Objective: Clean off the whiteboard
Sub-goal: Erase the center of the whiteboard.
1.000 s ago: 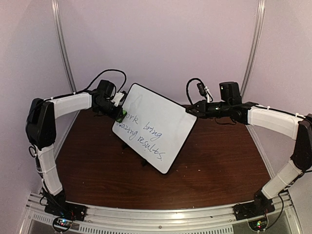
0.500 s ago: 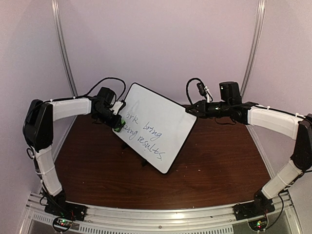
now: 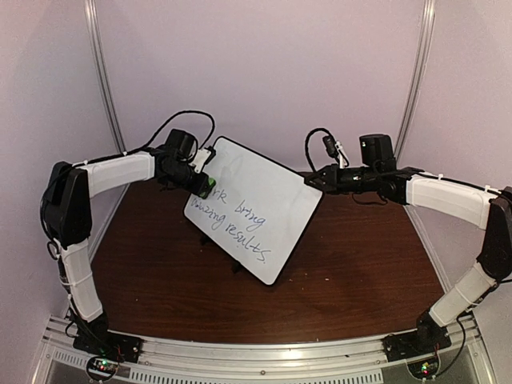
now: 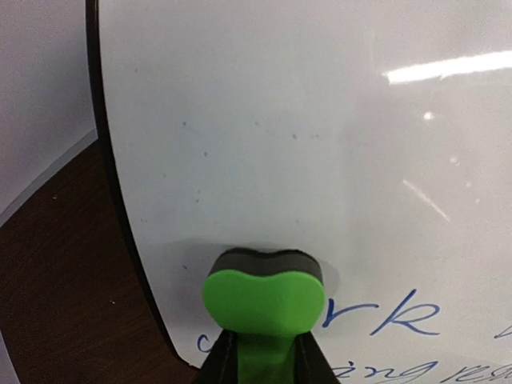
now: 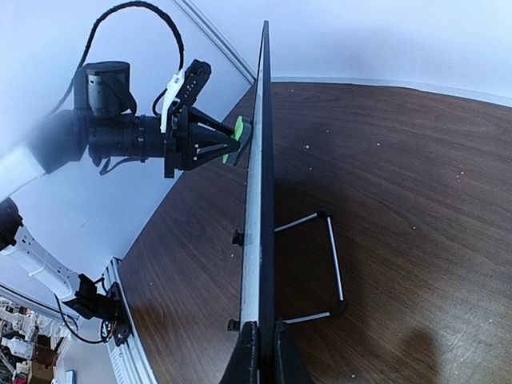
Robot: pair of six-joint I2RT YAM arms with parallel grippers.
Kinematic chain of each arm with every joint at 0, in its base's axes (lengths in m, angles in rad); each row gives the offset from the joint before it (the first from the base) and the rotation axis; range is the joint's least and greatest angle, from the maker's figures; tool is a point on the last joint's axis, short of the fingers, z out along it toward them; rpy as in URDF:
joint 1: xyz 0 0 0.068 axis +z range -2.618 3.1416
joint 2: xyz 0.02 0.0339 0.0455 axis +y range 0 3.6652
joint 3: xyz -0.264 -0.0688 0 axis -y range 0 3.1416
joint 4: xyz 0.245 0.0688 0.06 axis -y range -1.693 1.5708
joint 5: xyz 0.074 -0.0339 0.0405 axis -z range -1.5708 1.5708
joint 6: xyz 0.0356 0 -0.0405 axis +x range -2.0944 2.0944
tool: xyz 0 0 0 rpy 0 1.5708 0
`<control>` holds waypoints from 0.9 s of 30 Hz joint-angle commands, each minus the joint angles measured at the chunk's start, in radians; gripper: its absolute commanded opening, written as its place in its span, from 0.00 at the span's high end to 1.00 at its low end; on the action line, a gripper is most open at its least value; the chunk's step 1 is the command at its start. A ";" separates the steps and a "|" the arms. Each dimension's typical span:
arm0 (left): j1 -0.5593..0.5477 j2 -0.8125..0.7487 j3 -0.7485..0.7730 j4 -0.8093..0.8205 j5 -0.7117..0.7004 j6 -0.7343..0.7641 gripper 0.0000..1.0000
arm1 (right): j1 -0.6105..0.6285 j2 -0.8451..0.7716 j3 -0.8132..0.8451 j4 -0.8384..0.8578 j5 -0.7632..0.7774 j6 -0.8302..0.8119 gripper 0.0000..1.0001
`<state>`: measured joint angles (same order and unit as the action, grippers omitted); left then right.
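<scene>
At centre left of the top view, the left claw [image 3: 206, 186] is clamped on a green eraser [image 4: 264, 298] pressed against the upper left of the whiteboard [image 3: 260, 200], which stands propped mid-frame on the brown table [image 3: 360, 272], its right edge pinched by the closed right claw [image 3: 312, 182].

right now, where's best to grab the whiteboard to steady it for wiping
Its thin right edge, coming edge-on from the right, jaws straddling front and back. The whiteboard stands propped on a wire stand, so this leaves the written face free for the eraser; the right pincer grips there.
</scene>
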<state>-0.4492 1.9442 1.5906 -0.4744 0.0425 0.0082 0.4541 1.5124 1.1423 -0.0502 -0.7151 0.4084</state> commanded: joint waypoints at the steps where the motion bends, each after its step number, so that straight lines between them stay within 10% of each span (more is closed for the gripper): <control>1: -0.016 0.003 -0.120 -0.025 -0.044 -0.042 0.92 | 0.029 -0.020 0.033 0.036 -0.093 -0.071 1.00; 27: 0.053 0.124 0.104 -0.058 -0.045 -0.053 0.92 | 0.030 -0.035 0.024 0.032 -0.089 -0.074 1.00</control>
<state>-0.4309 2.0258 1.7454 -0.5491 -0.0402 -0.0360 0.4541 1.5124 1.1423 -0.0566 -0.7055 0.4179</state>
